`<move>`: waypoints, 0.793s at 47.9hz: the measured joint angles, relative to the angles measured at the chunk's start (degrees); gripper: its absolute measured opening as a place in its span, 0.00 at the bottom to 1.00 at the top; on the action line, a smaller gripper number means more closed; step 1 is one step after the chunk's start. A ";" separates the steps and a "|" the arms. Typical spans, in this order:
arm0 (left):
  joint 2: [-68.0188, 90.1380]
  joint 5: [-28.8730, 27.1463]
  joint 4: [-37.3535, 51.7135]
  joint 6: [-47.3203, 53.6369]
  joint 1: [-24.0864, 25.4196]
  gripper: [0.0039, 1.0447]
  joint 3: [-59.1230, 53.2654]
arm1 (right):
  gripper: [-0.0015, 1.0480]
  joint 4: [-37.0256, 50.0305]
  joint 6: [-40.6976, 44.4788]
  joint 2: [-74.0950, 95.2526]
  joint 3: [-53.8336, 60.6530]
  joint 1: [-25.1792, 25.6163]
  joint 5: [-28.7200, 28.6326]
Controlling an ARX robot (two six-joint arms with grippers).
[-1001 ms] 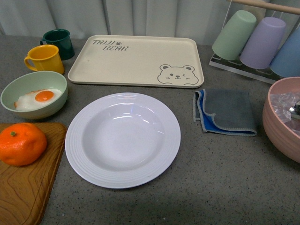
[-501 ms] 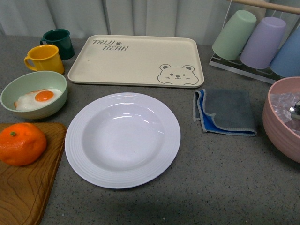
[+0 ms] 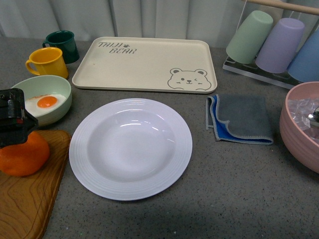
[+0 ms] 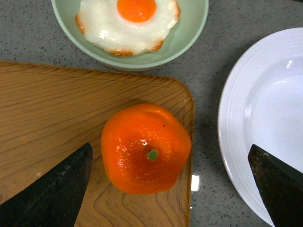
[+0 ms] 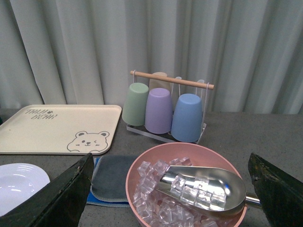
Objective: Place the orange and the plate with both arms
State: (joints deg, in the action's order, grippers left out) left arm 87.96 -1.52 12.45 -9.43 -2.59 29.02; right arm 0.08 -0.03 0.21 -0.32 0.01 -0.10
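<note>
In the front view, your left gripper (image 3: 14,118) hovers at the left edge, right above the orange (image 3: 25,155) and hiding its top. The orange sits on the wooden board (image 3: 27,204). The plate (image 3: 130,149) lies flat on the grey countertop (image 3: 234,194) just beside the board, with bare counter in front of it. The right arm is out of this view, so the left one is plainly the nearer to the fruit.

In the left wrist view, the orange (image 4: 146,147) sits stem up between the two fingers (image 4: 52,189), closer to the one over the board than to the one over the plate (image 4: 265,104). The jaws stand wide apart and hold nothing. The fruit is round, so I judge no grip line is better than another. It rests near the board's corner (image 4: 57,109), with the pale green bowl (image 4: 189,33) of fried egg (image 4: 128,19) close by.

In the right wrist view, your right gripper (image 5: 170,156) is also spread wide and empty. It points level from in front of the pink bowl (image 5: 137,177) of ice cubes (image 5: 156,194) and its metal scoop (image 5: 208,187). Only an edge of the plate (image 5: 19,182) shows, off to one side beyond the folded cloth (image 5: 111,175).
</note>
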 joint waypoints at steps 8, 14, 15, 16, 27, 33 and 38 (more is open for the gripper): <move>4.98 -0.68 -0.31 0.57 1.33 0.94 2.10 | 0.91 0.00 0.02 0.00 0.00 0.00 0.00; 6.58 1.25 -2.43 0.28 1.51 0.94 3.72 | 0.91 0.00 0.02 0.00 0.00 0.00 -0.02; 6.95 1.29 -2.78 0.33 1.51 0.94 3.98 | 0.91 0.00 0.02 0.00 0.00 0.00 -0.02; 7.26 1.18 -2.80 0.50 1.51 0.94 4.07 | 0.91 0.00 0.02 0.00 0.00 0.00 -0.02; 11.45 0.35 -4.07 1.62 1.53 0.94 5.22 | 0.91 0.00 0.02 0.00 0.00 0.00 -0.02; 12.57 0.48 -4.04 0.92 1.64 0.94 5.68 | 0.91 0.00 0.02 0.00 0.00 0.00 0.00; 13.09 -0.02 -4.04 0.72 1.62 0.88 5.97 | 0.91 0.00 0.02 0.00 0.00 0.00 -0.02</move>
State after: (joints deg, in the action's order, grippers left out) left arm 101.06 -1.54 8.40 -8.71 -0.97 34.98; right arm 0.08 -0.01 0.21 -0.32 0.01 -0.12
